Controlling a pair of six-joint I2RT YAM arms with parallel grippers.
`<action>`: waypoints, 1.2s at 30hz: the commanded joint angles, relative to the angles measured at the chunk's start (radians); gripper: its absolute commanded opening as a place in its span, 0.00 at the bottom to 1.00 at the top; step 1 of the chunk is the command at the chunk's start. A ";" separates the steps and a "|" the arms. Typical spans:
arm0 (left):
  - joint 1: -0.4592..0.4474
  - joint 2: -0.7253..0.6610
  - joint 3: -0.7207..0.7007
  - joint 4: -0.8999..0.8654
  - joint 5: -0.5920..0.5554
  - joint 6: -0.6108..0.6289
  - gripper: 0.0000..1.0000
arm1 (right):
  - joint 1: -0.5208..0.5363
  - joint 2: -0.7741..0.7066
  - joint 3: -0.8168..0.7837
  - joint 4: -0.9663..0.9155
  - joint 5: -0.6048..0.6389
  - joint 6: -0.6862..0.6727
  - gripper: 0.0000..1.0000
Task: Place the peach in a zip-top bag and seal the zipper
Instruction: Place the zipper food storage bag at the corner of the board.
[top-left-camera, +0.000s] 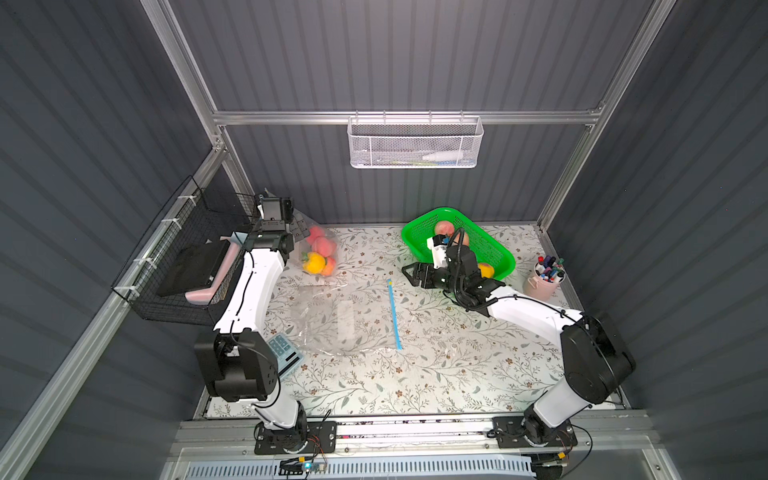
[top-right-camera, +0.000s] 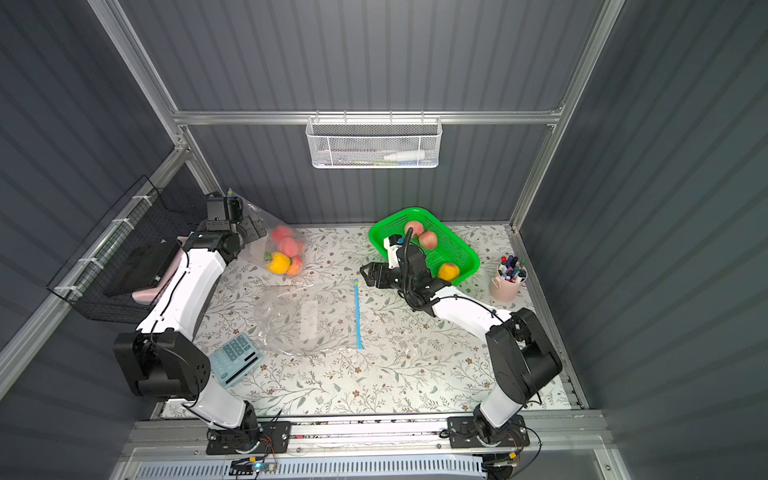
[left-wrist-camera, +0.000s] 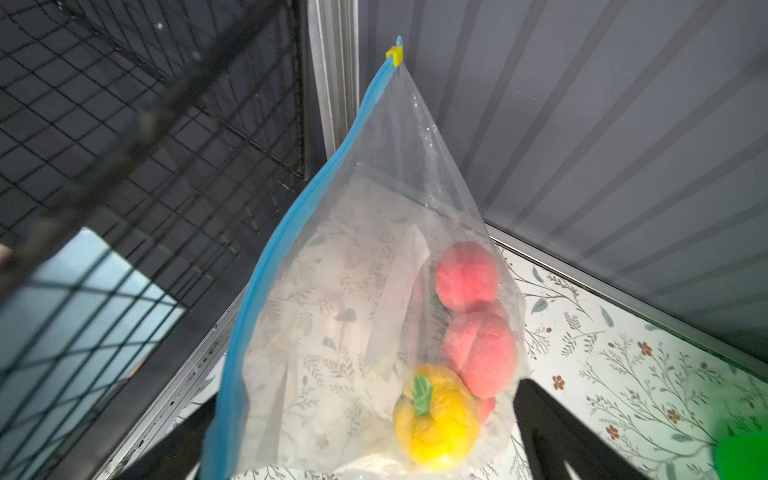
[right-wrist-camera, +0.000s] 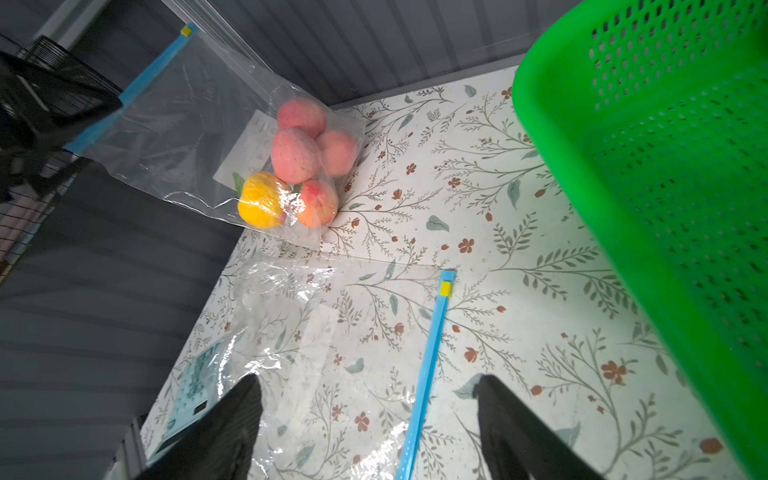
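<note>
Left jaws: spread wide on either side of a filled zip-top bag (left-wrist-camera: 332, 291); whether they touch it cannot be told. The bag leans in the far left corner of the tabletop (top-left-camera: 415, 382), holding pink peaches (left-wrist-camera: 467, 276) and a yellow fruit (left-wrist-camera: 434, 419). Right jaws: wide apart and empty, above the blue zipper (right-wrist-camera: 428, 365) of an empty bag (right-wrist-camera: 307, 332) lying flat mid-tabletop, beside the green basket (right-wrist-camera: 623, 166) holding two loose peaches (top-right-camera: 428, 240).

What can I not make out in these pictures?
- White basket, both top views: contents too small, behind mesh.
- Green basket, both top views: right arm covers some fruit.
- Filled bag, left wrist view: bottom cut off.
- Pen cup, both top views: pens too small to count.
</note>
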 joint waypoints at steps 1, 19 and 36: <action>0.001 -0.069 0.008 -0.071 0.165 -0.002 1.00 | 0.018 0.049 0.043 -0.057 0.023 0.049 0.84; -0.129 0.243 0.001 0.037 0.032 0.029 1.00 | 0.098 0.279 0.156 -0.174 -0.084 0.135 0.72; -0.064 0.361 0.008 -0.018 0.070 -0.059 1.00 | 0.099 0.305 0.167 -0.226 -0.062 0.155 0.64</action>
